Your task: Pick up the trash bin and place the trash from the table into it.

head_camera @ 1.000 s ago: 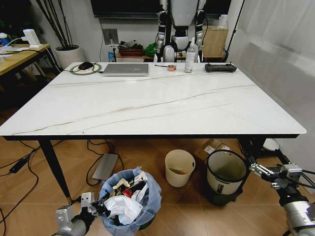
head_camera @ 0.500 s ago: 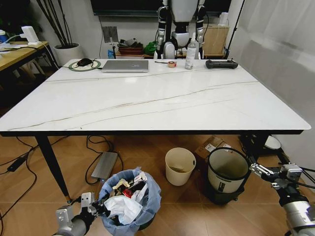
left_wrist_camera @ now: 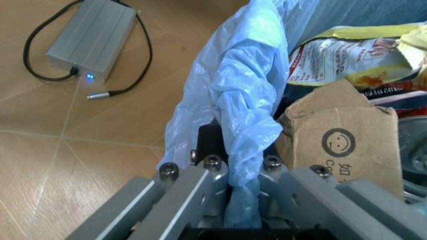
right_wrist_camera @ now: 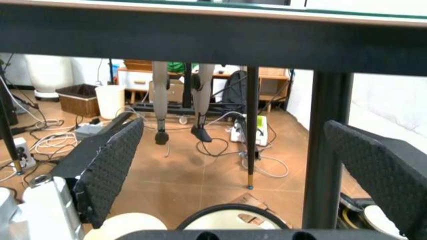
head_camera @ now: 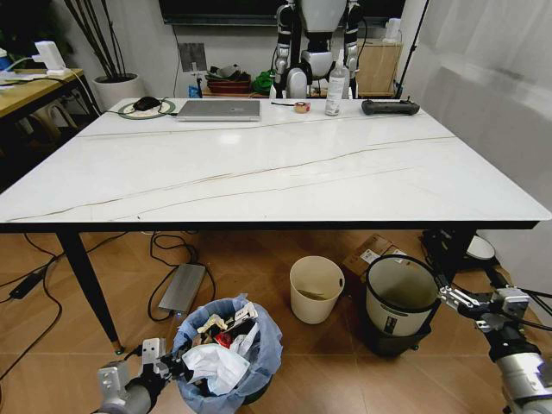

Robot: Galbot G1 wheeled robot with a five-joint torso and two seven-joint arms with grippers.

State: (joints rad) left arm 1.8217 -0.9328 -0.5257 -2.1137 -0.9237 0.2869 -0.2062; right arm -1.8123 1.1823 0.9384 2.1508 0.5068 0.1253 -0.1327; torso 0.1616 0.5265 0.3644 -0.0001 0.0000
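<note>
Spanning most of the head view, the table (head_camera: pixel 259 172): white marble-look top with thin brown veins, black edge, black legs, standing on a brown wooden floor (head_camera: pixel 52 362). Along the table's far edge, a silver laptop (head_camera: pixel 219 109), a roll of tape (head_camera: pixel 301 107), a clear bottle (head_camera: pixel 333 92) and a black controller (head_camera: pixel 390 107); beyond that edge, the legs of another robot (head_camera: pixel 315 43) against the wall. Under the table, a cream bucket (head_camera: pixel 316 290) beside a grey-and-black bin (head_camera: pixel 397 302), and a grey power box (head_camera: pixel 183 290) with cables on the floor. In front of the table's near edge, down on the floor, the trash bin (head_camera: pixel 226 358), small and round, lined with a crinkly light-blue bag overhanging the rim. Heaped inside, the trash (head_camera: pixel 220 349): white tissues, brown cardboard, a red scrap, a yellow-edged packet. Touching the bin's rim on the side away from the bucket, the left hand (head_camera: pixel 155 366), clenched on the bag-covered rim. Seen close in the left wrist view: left hand (left_wrist_camera: pixel 243 200) with the blue liner of the trash bin (left_wrist_camera: pixel 233 100) pinched between its grey fingers (left_wrist_camera: pixel 187 195), a torn cardboard piece printed with a smiley logo (left_wrist_camera: pixel 350 135), a snack packet above it, and the power box (left_wrist_camera: pixel 93 35) with a small blue light. Low beside the grey-and-black bin, the right hand (head_camera: pixel 470 304), released and holding nothing; in the right wrist view its dark textured fingers (right_wrist_camera: pixel 110 170) spread wide apart under the table's black edge (right_wrist_camera: pixel 213 37), with that bin's rim (right_wrist_camera: pixel 233 215) between them.
</note>
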